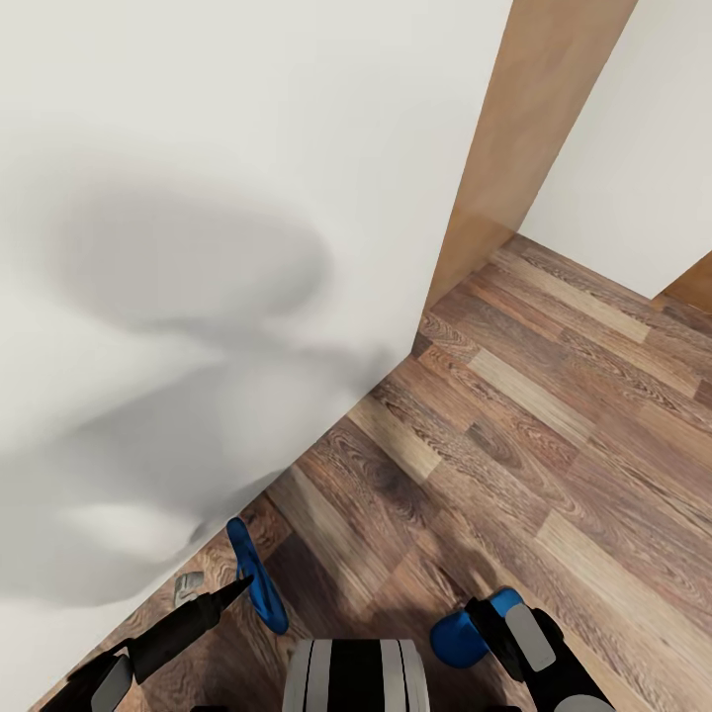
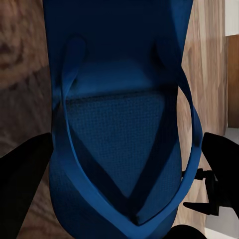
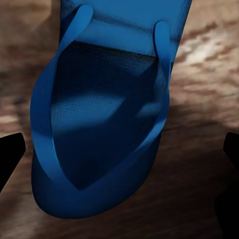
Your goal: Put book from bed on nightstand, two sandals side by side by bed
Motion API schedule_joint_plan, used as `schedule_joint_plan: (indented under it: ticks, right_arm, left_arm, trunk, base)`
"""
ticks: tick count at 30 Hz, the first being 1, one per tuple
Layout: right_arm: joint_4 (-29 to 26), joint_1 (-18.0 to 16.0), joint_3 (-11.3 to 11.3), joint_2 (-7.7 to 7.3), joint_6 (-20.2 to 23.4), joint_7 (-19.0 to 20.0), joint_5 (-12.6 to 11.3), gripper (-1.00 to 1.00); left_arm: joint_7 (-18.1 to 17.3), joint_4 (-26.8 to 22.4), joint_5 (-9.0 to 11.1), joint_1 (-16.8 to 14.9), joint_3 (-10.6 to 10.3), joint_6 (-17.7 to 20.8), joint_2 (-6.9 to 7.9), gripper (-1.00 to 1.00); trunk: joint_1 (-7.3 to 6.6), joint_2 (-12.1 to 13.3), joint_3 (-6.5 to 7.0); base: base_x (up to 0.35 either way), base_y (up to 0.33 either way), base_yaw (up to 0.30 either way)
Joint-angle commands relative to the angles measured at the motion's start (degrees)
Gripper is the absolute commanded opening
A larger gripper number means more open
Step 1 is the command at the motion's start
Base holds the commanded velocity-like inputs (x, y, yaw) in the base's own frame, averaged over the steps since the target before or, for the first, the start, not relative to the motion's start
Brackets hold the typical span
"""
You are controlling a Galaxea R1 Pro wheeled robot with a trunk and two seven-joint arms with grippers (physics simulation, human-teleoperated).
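Two bright blue sandals show. In the head view my left gripper (image 1: 225,596) holds one sandal (image 1: 255,578) edge-on above the wood floor, close to a white wall. In the left wrist view that sandal (image 2: 119,124) sits strap-side up, with a black finger against each side and the gripper (image 2: 119,174) shut on it. The other sandal (image 1: 457,638) is at my right gripper (image 1: 494,618). In the right wrist view this sandal (image 3: 104,119) sits over the floor between widely spread fingers (image 3: 11,155), with a gap on one side; the gripper (image 3: 119,164) is open. The book, bed and nightstand are out of view.
A white wall (image 1: 198,247) stands close at the left, its base running diagonally to a corner with a light brown wooden panel (image 1: 524,129). Brown plank floor (image 1: 554,415) opens ahead and to the right. A small grey object (image 1: 186,586) lies by the wall's base.
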Motion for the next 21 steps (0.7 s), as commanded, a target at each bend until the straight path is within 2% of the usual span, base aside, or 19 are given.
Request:
schedule_joint_plan:
  ticks: [1,21]
  right_arm:
    - [-0.14,-0.01,-0.21,0.05,0.14,-0.39,-0.53,1.0]
    - [-0.14,-0.01,-0.21,0.05,0.12,-0.39,-0.53,1.0]
  left_arm:
    - [-0.23,0.02,0.15,-0.02,0.13,0.56,0.0,-1.0]
    - [-0.07,0.02,0.15,-0.02,0.08,0.54,-0.03,-1.0]
  trunk:
    - [-0.01,-0.01,-0.03]
    - [-0.01,-0.01,-0.03]
  base:
    - [0.0,0.0,0.0]
    - [0.022,0.02,0.0]
